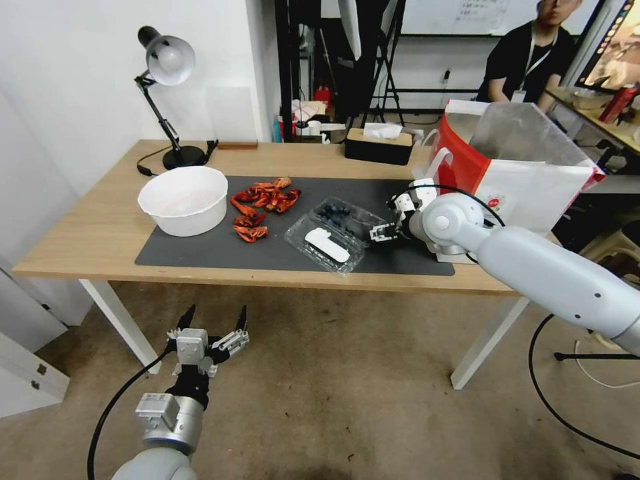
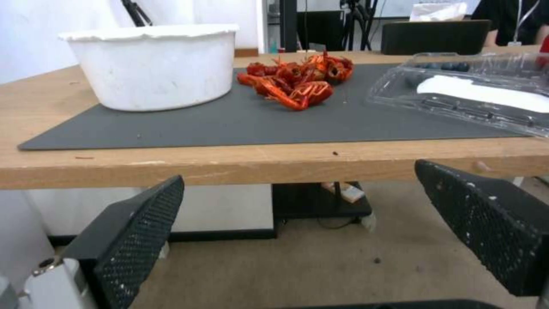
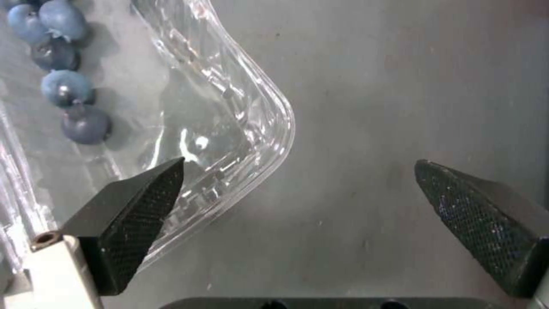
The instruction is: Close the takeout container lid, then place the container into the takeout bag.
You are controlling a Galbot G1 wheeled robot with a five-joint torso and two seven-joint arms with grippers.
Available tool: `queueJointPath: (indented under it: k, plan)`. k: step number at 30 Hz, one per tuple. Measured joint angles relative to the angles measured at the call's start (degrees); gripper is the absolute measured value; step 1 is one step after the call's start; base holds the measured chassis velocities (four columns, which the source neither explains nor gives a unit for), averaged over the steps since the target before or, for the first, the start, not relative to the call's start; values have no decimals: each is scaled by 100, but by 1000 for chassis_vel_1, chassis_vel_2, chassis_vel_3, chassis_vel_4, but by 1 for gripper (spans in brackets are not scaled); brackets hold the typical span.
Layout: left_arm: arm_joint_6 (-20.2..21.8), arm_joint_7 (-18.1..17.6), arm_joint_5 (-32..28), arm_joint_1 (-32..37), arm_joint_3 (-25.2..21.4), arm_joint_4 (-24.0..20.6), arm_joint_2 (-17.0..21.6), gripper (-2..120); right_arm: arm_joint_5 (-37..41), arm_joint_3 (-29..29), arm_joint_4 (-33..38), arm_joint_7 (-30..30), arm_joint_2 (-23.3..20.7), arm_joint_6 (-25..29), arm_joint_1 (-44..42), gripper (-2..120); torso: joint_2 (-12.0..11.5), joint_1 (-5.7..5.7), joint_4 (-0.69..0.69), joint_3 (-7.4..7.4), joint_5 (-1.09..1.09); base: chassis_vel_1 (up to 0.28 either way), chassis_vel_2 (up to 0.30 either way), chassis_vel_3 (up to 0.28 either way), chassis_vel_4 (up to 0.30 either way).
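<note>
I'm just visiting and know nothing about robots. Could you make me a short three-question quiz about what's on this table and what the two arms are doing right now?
1. True or false: the takeout container lies open on the dark mat.
2. Which gripper is at the container's corner? A) left gripper B) right gripper
3. Fill in: the red crayfish lie between the container and the white ____.

Key:
1. True: the lid, with its white sticker, lies flat beside the berry half.
2. B: its open fingers straddle the corner; the left gripper hangs open below the table's edge.
3. bowl.
</note>
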Motion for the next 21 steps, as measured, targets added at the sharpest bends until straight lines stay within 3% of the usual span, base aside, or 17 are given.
queueJointPath:
  k: [21]
  plan:
    - [-124,0,131,106,51,-34,-69,100,760,440,738,1194,-218,0,-407,100,0,0,0,0,0,0,0,0,0]
